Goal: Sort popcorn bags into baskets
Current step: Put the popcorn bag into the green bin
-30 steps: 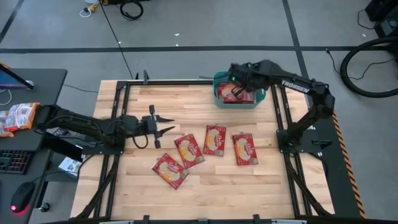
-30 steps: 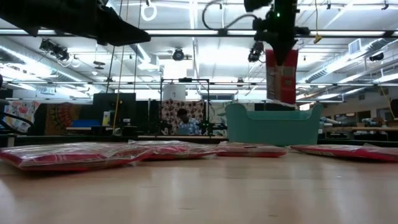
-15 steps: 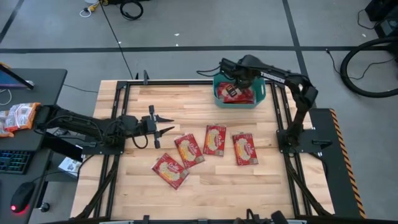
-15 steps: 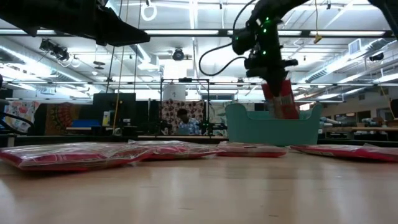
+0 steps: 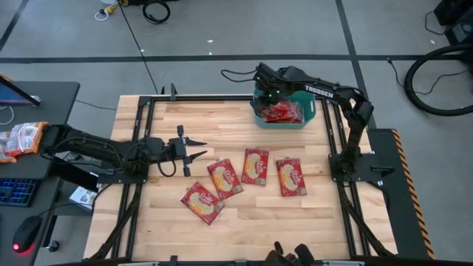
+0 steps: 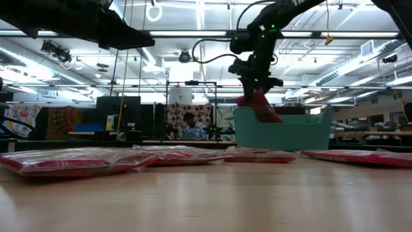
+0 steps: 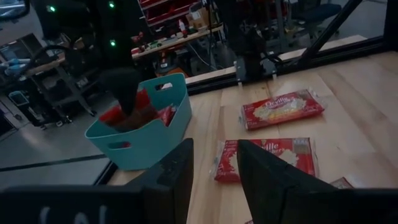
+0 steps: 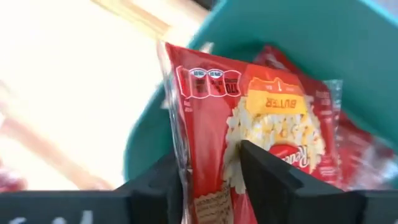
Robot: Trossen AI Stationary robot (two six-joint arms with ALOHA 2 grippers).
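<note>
High view: the teal basket [image 5: 309, 118] sits near the table's [image 5: 295, 214] far right corner with red popcorn bags [image 5: 284, 112] inside. The right gripper [image 5: 267, 94] is letting go of one bag inside it. Four bags [image 5: 255, 166] lie mid-table. The left gripper [image 5: 198, 147] waits, fingers apart.

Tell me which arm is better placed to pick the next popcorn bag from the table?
Left, probably. The left gripper hangs open just beside the four popcorn bags on the table, while the right gripper is over the teal basket, letting go of a bag.
</note>
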